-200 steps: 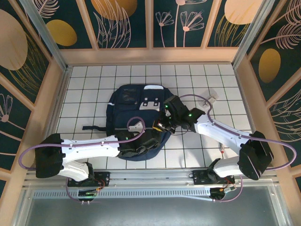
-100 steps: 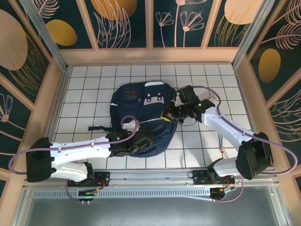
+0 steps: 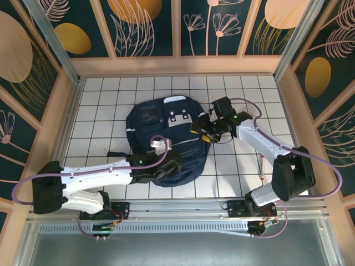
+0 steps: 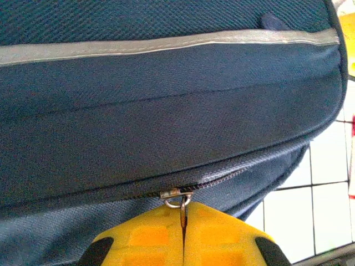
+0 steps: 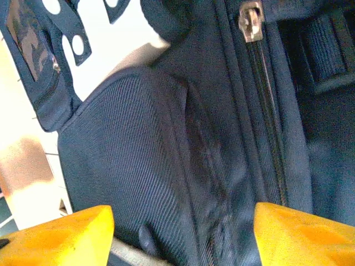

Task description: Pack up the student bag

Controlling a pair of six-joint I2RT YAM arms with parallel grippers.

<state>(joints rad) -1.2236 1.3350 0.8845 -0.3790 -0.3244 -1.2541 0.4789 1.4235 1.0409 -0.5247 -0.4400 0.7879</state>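
left end effector (image 4: 183, 217) pinches zipper pull (image 4: 176, 195)

You have one student bag (image 3: 150, 119) on the one tiled table (image 3: 100, 105). You have two arms, so two grippers: the left gripper (image 4: 183, 221) and the right gripper (image 5: 183, 227). Count two white patches (image 3: 178, 118) near the bag's top. The left wrist view gives you one reflective stripe (image 4: 166, 44) and one zipper pull (image 4: 177, 197); the right wrist view gives you one other metal pull (image 5: 250, 21). One small red-tipped item (image 3: 260, 170), too small to identify, lies on the tiles.
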